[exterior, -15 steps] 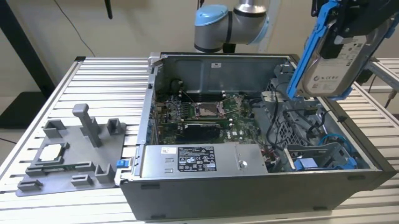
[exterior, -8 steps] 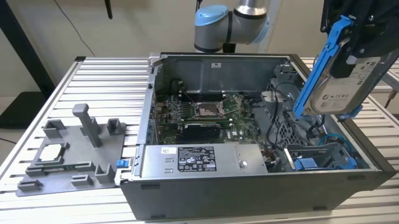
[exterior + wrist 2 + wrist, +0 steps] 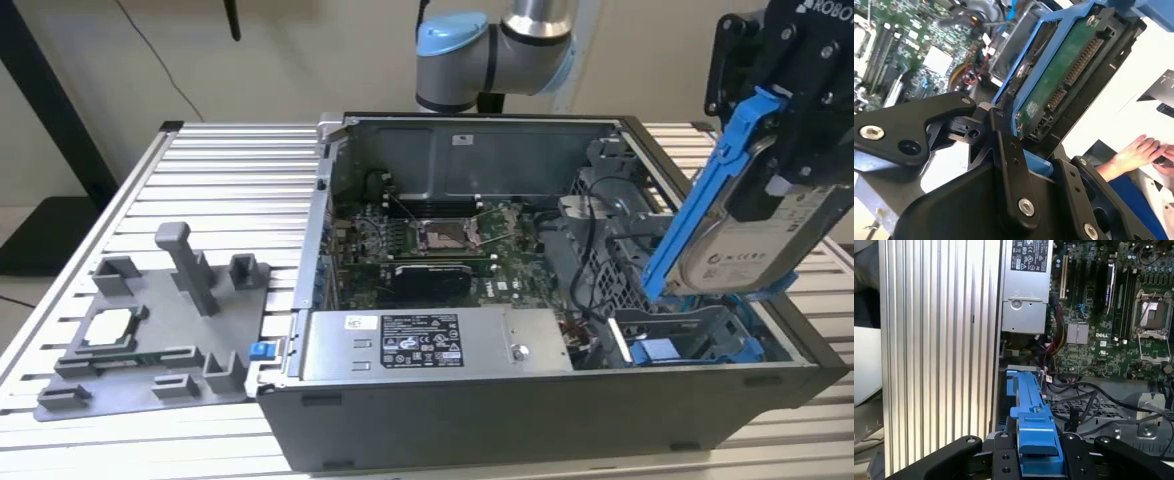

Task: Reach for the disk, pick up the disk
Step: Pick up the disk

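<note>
— While the open computer case (image 3: pixel 534 380) sits on the slatted aluminium table (image 3: pixel 214 170), where is the disk?

— Up in the air, above the case's drive-bay corner, at the exterior view's right. The disk (image 3: pixel 747 245) hangs tilted, its lower end just over the blue bracket (image 3: pixel 687 345) that remains in the bay.

— And the gripper?

— The gripper (image 3: pixel 787 130) is clenched on the disk's upper end. In the first wrist view the black fingers (image 3: pixel 1004 455) sit on either side of the blue rail (image 3: pixel 1036 435), pressing it between them. In the second wrist view a finger (image 3: pixel 1009 165) lies against the rail's edge, with the drive's green circuit board (image 3: pixel 1064 75) facing the camera.

— How does the disk look?

— Flat and rectangular, silver-grey, with a white label facing outward in the exterior view and blue plastic rails (image 3: pixel 701 200) running along its long sides. Its underside carries the green board and a dark connector strip (image 3: pixel 1081 60).

— Anything else around the case?

— Inside it, the motherboard (image 3: pixel 427 240) and the silver power supply (image 3: pixel 427 345). Beside the case, on the exterior view's left, a grey fixture (image 3: pixel 154 330) holds a small square chip (image 3: pixel 110 325). A person's hand (image 3: pixel 1136 152) shows beyond the disk in the second wrist view.
</note>
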{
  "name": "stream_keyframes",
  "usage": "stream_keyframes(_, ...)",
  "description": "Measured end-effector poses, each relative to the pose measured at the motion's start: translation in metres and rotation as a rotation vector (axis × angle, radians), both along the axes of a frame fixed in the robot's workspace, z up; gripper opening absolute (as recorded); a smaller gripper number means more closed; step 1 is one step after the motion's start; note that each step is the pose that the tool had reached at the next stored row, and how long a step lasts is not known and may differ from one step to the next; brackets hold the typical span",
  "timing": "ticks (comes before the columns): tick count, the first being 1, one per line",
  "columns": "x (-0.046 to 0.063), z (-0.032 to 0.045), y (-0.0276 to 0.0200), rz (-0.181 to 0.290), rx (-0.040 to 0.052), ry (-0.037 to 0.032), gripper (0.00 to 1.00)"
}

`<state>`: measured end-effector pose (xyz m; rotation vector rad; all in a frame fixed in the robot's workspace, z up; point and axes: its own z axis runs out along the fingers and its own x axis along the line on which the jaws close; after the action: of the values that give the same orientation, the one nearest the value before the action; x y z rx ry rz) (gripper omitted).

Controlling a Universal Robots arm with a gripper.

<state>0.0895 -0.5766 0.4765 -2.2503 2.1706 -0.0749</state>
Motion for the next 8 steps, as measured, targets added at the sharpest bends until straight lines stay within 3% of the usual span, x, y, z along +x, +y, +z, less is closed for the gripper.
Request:
stream_keyframes(2, 0.0, -0.0056, -0.0039, 0.0, 0.0001, 0.0, 0.0)
stream_keyframes(8, 0.0, -0.0166, -0.0039, -0.001, 0.0002, 0.0, 0.0)
